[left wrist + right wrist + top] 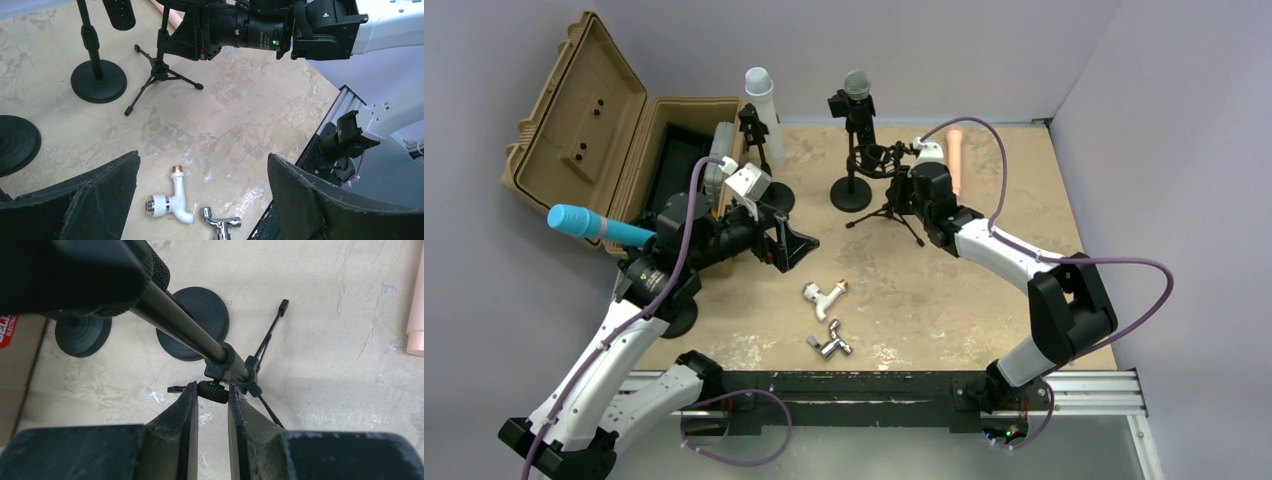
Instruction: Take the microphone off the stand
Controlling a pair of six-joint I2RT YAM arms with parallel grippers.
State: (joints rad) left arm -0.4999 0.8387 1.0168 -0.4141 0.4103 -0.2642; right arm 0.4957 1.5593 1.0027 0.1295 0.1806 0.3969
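Note:
A black microphone with a silver grille [856, 95] stands upright in its clip at the back middle. Below it are a round-base stand [851, 193] and a small tripod stand [886, 210]. My right gripper [911, 186] is at the tripod stand, and in the right wrist view the right gripper [212, 385] is shut on the stand's black knurled knob [214, 393], under the pole [180, 325]. My left gripper [789, 245] is open and empty above the table, and in the left wrist view the left gripper [203, 157] hangs over two tap fittings.
A white microphone [759, 98] and a blue microphone [594, 224] sit on other stands at the left. A peach microphone [955, 160] lies at the back. An open tan case [584, 120] is at the far left. A white tap [824, 297] and a chrome tap [831, 345] lie in front.

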